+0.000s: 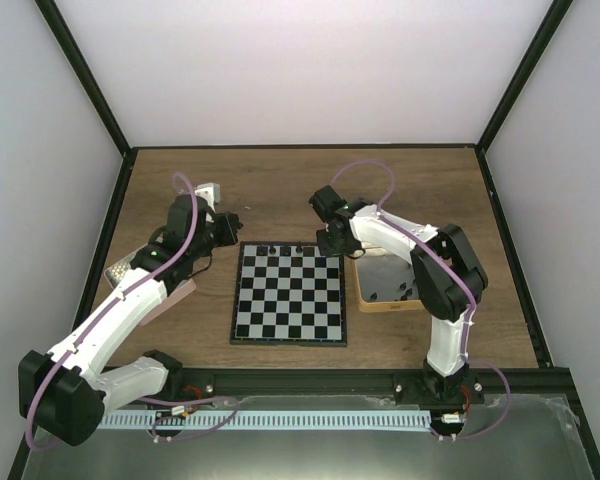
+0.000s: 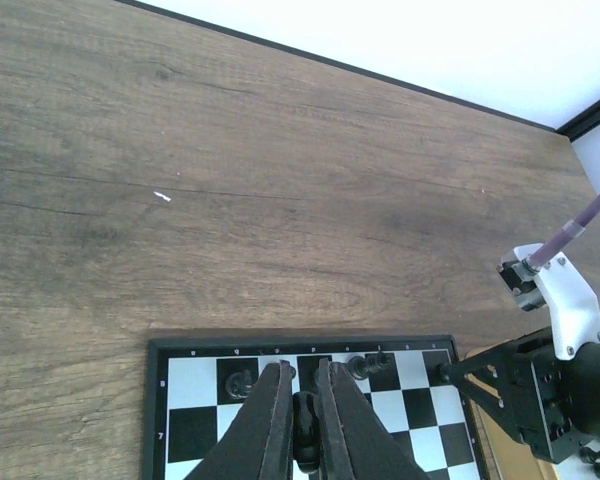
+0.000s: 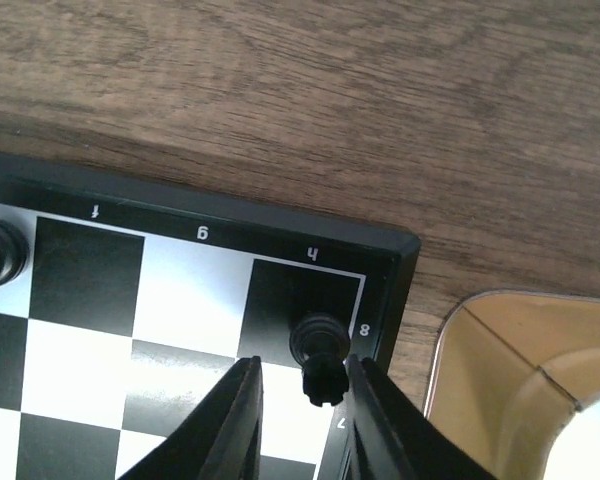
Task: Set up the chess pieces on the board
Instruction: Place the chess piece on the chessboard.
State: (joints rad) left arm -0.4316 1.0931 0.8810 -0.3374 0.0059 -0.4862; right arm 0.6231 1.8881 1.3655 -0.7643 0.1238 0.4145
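Observation:
The board (image 1: 288, 293) lies flat in the middle of the table, between my arms. A few black chess pieces (image 1: 285, 246) stand in its far row. My left gripper (image 2: 302, 375) is shut on a black chess piece (image 2: 307, 430), held above the far row near two standing pieces (image 2: 360, 367); from above, the left gripper (image 1: 232, 228) sits by the board's far left corner. My right gripper (image 3: 302, 365) is open at the far right corner. A black rook (image 3: 320, 352) stands between its fingers on the corner square, close to the right finger (image 3: 365, 385).
A tan-sided tin (image 1: 390, 285) sits right of the board with several black pieces (image 1: 408, 292) inside; its rim (image 3: 450, 350) is close to my right gripper. A pink tray (image 1: 175, 297) lies partly under my left arm. Black frame posts stand around the table.

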